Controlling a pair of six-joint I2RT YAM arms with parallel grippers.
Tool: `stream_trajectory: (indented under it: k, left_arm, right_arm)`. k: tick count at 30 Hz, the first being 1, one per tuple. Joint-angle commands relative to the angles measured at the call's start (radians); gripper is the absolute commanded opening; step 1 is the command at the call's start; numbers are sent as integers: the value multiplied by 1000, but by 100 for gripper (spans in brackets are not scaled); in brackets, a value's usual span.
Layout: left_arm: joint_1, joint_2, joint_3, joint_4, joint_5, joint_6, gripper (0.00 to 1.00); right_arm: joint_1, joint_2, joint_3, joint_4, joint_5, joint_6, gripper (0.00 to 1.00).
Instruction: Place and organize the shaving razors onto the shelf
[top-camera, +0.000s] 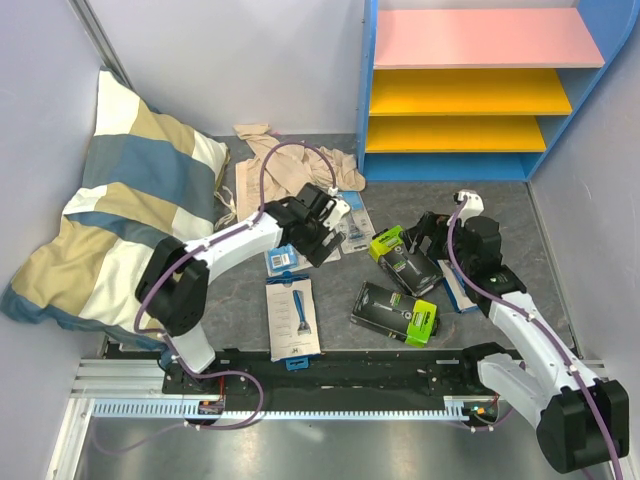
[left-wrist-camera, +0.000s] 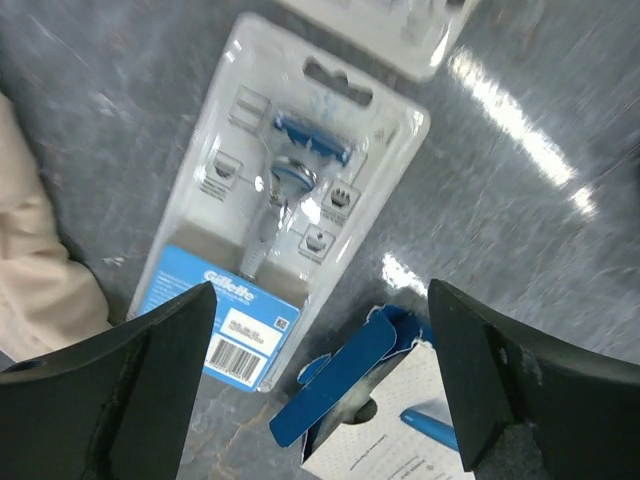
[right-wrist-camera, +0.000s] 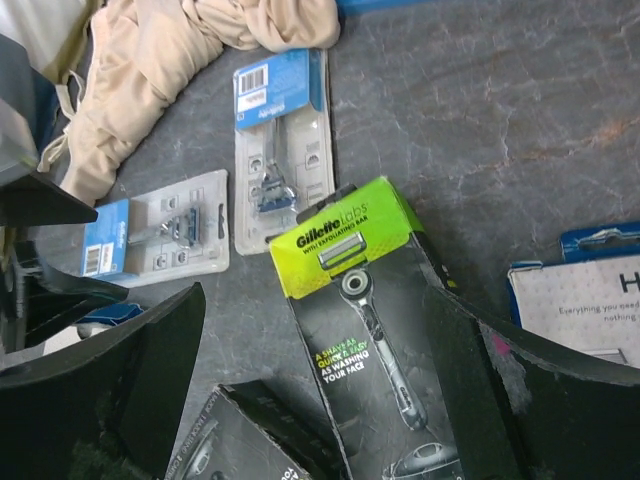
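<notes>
Six shaving razors lie on the grey floor. Two clear blisters (top-camera: 356, 228) (top-camera: 284, 259) sit near the cloth. A white-blue box (top-camera: 293, 318) lies in front, another (top-camera: 456, 290) is half hidden by my right arm. Two black boxes with lime ends (top-camera: 403, 258) (top-camera: 395, 310) lie in the middle. My left gripper (left-wrist-camera: 320, 395) is open above a blister, beside the blue tab end of the white-blue box (left-wrist-camera: 385, 420). My right gripper (right-wrist-camera: 310, 400) is open over a black box (right-wrist-camera: 380, 310). The shelf (top-camera: 478, 95) stands empty at the back right.
A beige cloth (top-camera: 290, 160) lies bunched behind the packs, also in the right wrist view as a cloth (right-wrist-camera: 170, 60). A striped pillow (top-camera: 120, 210) leans against the left wall. Walls close in both sides.
</notes>
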Motion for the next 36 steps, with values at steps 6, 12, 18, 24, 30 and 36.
stream_trajectory:
  k: [6, 12, 18, 24, 30, 36]
  left_arm:
    - [-8, 120, 103, -1, -118, 104, 86]
    - [-5, 205, 109, 40, -141, 146, 78]
    - [-2, 253, 126, 49, -135, 141, 57]
    - [18, 281, 117, 80, -136, 138, 52]
    - [49, 308, 132, 82, -101, 139, 49]
    - [52, 319, 143, 60, -116, 147, 7]
  right_arm:
    - [6, -33, -64, 8, -13, 20, 98]
    - [5, -19, -69, 8, -8, 13, 98]
    - [5, -5, -59, 8, 1, 10, 98]
    - [6, 1, -53, 7, -2, 5, 98]
    - [5, 10, -33, -12, 13, -30, 98]
    - [5, 34, -10, -18, -2, -39, 98]
